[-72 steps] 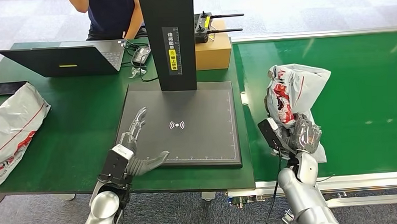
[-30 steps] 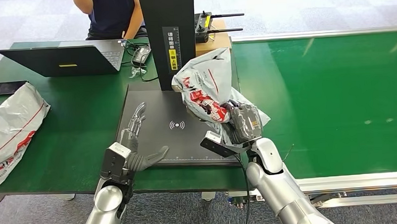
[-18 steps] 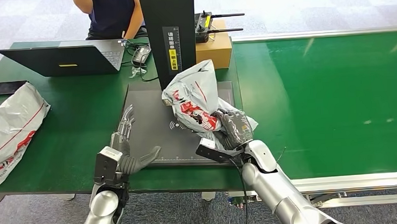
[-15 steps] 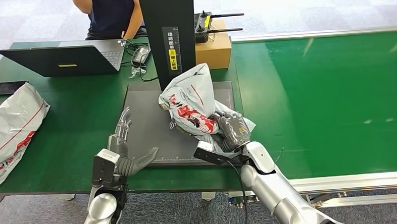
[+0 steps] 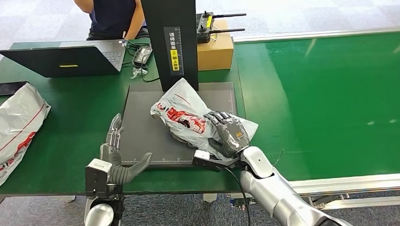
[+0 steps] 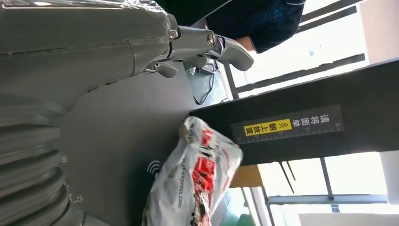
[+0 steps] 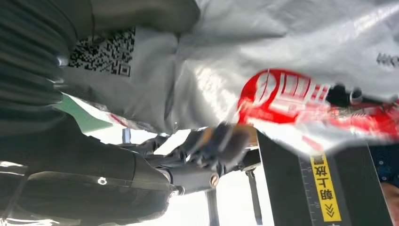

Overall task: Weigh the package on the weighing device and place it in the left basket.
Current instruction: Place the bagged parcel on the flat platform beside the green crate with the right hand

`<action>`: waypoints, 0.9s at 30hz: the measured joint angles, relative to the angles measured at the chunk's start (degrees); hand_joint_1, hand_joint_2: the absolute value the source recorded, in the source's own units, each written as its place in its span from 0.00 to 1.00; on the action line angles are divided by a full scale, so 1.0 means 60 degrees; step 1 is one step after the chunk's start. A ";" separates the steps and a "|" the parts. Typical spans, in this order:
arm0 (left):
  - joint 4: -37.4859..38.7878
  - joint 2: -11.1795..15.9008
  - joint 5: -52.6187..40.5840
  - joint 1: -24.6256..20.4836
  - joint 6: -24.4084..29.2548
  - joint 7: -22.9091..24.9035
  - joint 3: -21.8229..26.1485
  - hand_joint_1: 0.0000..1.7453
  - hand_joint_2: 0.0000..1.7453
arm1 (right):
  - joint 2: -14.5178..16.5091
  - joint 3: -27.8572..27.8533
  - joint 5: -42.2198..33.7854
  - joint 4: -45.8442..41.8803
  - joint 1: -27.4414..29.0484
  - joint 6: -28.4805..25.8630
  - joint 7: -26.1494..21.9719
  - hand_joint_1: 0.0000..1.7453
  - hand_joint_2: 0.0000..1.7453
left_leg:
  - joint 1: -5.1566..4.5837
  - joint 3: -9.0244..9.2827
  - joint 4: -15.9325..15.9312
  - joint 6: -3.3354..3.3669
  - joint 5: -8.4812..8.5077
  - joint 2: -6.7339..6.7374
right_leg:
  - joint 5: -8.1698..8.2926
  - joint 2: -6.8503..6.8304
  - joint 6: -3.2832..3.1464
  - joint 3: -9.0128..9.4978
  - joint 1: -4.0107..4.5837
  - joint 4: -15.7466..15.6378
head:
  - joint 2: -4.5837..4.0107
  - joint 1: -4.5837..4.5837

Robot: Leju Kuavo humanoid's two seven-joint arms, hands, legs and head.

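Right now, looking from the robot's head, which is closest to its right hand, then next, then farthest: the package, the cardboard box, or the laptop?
From the right hand:
1. Package, under the hand, on the scale.
2. Cardboard box, behind the scale.
3. Laptop, far left of the table.

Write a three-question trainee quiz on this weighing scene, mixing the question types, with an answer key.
1. True or false: the grey package lies on the black weighing platform.
2. Which hand rests on the package? A) left hand B) right hand C) neither
3. Fill in: the left hand is open at the platform's ______ front corner, as the robot sees it.

Key:
1. True; it lies flat near the upright column.
2. B; the right hand lies on the package's near end, fingers spread.
3. left; it touches no package.
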 joint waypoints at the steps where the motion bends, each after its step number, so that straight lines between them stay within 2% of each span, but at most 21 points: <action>1: -0.0070 0.0004 -0.0004 0.0060 0.0016 0.0026 0.0003 0.00 1.00 | 0.0032 0.0012 0.0017 0.0090 -0.0049 -0.0022 0.0026 0.00 1.00 | 0.0000 0.0001 0.0000 0.0000 0.0000 0.0000 | 0.0000 0.0000 0.0000 0.0000 0.0000 0.0000 | 0.0000 0.0000; 9: -0.0705 0.0021 -0.0316 0.0472 0.0069 0.0360 0.0079 0.00 1.00 | 0.0182 0.0022 -0.0169 0.0326 -0.0154 0.0022 -0.0001 0.00 1.00 | 0.0000 0.0005 0.0000 0.0000 0.0000 0.0000 | 0.0000 0.0000 -0.0001 0.0002 0.0000 0.0000 | 0.0000 -0.0002; 16: -0.1224 -0.0013 -0.0738 0.0661 -0.0146 0.0635 0.0193 0.00 1.00 | 0.0188 -0.0106 -0.0760 0.0140 0.0121 -0.0388 -0.0573 0.00 1.00 | 0.0000 0.0006 0.0000 0.0000 0.0000 0.0001 | 0.0000 0.0000 0.0000 0.0002 0.0000 0.0000 | 0.0000 -0.0001; 21: -0.1373 -0.0060 -0.0890 0.0690 -0.0284 0.0641 0.0346 0.00 1.00 | 0.0181 -0.0427 -0.1202 -0.0844 0.0749 -0.0723 -0.0862 0.00 1.00 | 0.0000 0.0001 0.0000 -0.0001 -0.0001 0.0000 | -0.0003 0.0000 -0.0003 -0.0004 0.0000 -0.0001 | 0.0000 -0.0002; 27: -0.1393 -0.0097 -0.0939 0.0697 -0.0435 0.0602 0.0399 0.00 1.00 | 0.0058 -0.0946 -0.2136 -0.2824 0.1688 -0.0379 -0.1008 0.00 1.00 | 0.0000 0.0000 0.0000 -0.0004 -0.0004 0.0001 | -0.0006 0.0001 -0.0006 -0.0008 0.0001 -0.0001 | 0.0000 -0.0002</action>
